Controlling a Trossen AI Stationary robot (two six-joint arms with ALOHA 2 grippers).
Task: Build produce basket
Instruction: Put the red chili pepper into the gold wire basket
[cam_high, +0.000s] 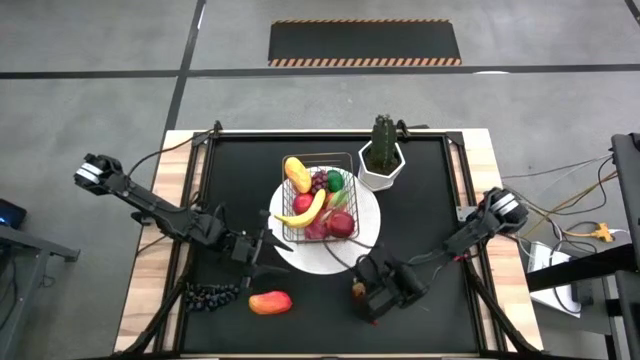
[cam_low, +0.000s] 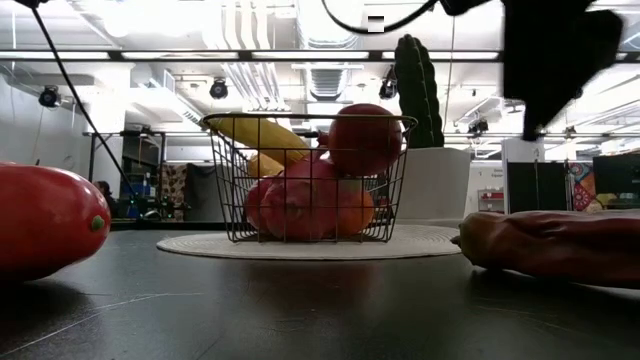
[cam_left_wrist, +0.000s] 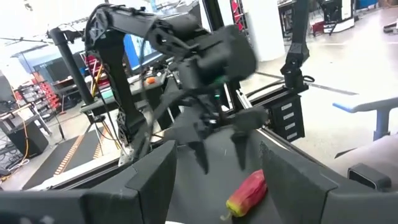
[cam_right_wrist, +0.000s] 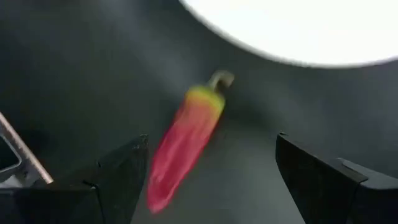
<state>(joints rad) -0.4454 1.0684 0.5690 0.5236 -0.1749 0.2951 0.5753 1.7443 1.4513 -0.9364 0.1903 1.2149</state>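
The wire basket (cam_high: 318, 192) stands on a round white plate (cam_high: 368, 228) at the table's middle and holds a banana, apples, grapes and other toy produce; the low view shows the basket (cam_low: 310, 180) too. A red chili (cam_right_wrist: 183, 140) with a green stem lies on the black mat near the plate's near edge. My right gripper (cam_right_wrist: 211, 180) hovers above it, open, one finger on each side and neither touching. The left wrist view shows this right gripper (cam_left_wrist: 221, 163) above the chili (cam_left_wrist: 247, 191). My left gripper (cam_high: 262, 252) waits open, left of the plate. A mango (cam_high: 270, 302) and dark grapes (cam_high: 210, 296) lie near the table's near edge.
A green cactus in a white hexagonal pot (cam_high: 381, 160) stands right of the basket, toward the far edge. In the low view the mango (cam_low: 45, 230) lies at left and the chili (cam_low: 560, 245) at right. Wooden table borders flank the black mat (cam_high: 230, 180).
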